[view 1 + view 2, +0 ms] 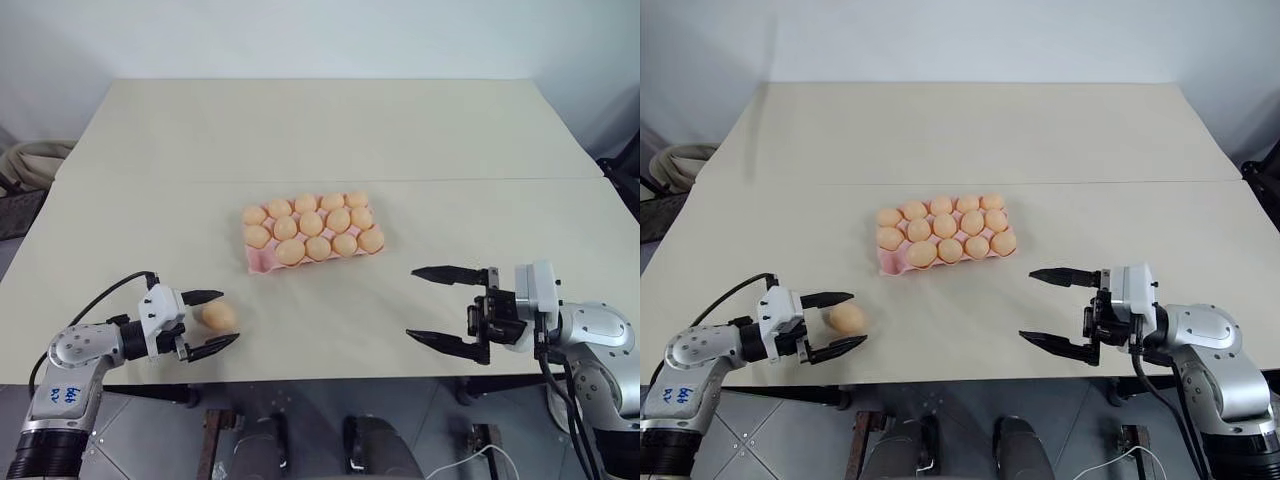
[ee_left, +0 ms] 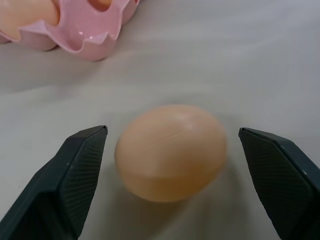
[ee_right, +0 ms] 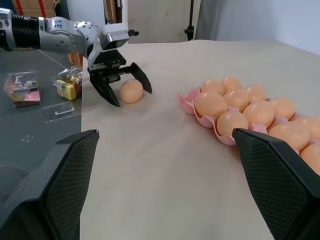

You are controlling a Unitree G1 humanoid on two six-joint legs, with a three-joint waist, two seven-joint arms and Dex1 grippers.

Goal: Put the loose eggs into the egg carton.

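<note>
One loose egg (image 1: pixel 218 316), pale orange-tan, lies on the table near its front left edge. My left gripper (image 1: pixel 230 316) is open, with one black finger on each side of the egg and a gap showing at both. In the left wrist view the egg (image 2: pixel 171 151) sits between the fingers (image 2: pixel 75 175). The pink egg carton (image 1: pixel 258 263) rests mid-table, holding several eggs, its near-left corner cup empty. My right gripper (image 1: pixel 411 302) hovers open and empty over the front right of the table, well away from the carton.
The cream table (image 1: pixel 320 130) is made of two tops joined by a seam behind the carton. A coiled hose (image 1: pixel 35 160) lies off the left edge. Small plastic boxes (image 3: pixel 20 87) sit on the grey floor beyond the table's left side.
</note>
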